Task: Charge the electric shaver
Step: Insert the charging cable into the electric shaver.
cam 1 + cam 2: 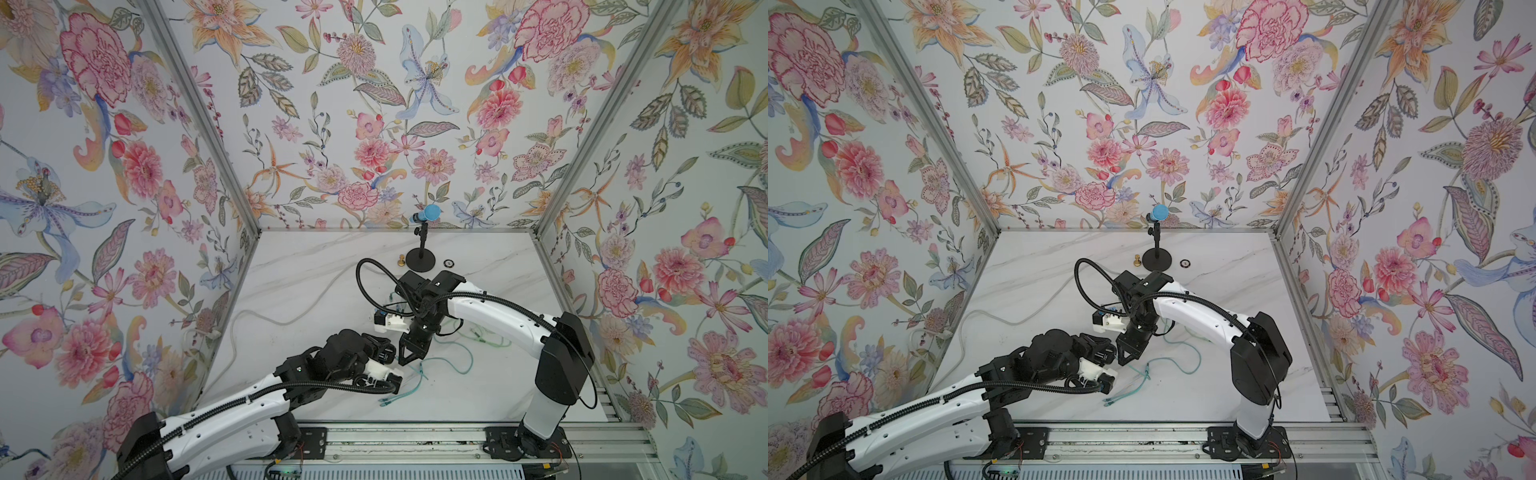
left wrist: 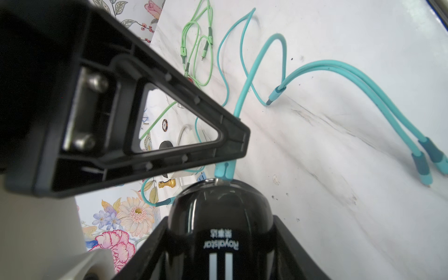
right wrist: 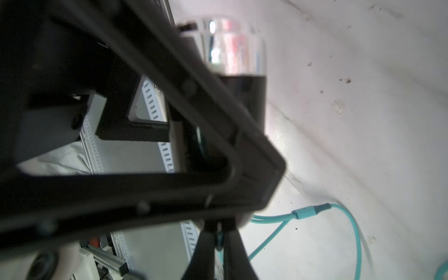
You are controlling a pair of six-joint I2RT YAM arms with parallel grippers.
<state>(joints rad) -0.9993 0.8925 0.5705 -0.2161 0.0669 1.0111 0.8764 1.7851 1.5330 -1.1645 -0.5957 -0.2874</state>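
My left gripper (image 2: 219, 225) is shut on the black electric shaver (image 2: 218, 208), which it holds by the body with the base end pointing away from the wrist. A teal charging plug (image 2: 224, 169) sits against that base end, its metal tip at the socket. My right gripper (image 3: 219, 237) is shut on this plug, with teal cable showing between its fingers. The right wrist view shows the shaver's silver head (image 3: 232, 46). In both top views the two grippers (image 1: 384, 353) (image 1: 405, 359) meet mid-table, and the shaver is mostly hidden.
The teal cable's splitter (image 2: 276, 93) and two spare plugs (image 2: 429, 164) trail over the marble table (image 1: 478, 386). A light green cable (image 2: 196, 46) lies beyond. At the back stand a microphone stand (image 1: 420, 259), a gold chess piece (image 1: 402, 261) and a chip (image 1: 448, 263).
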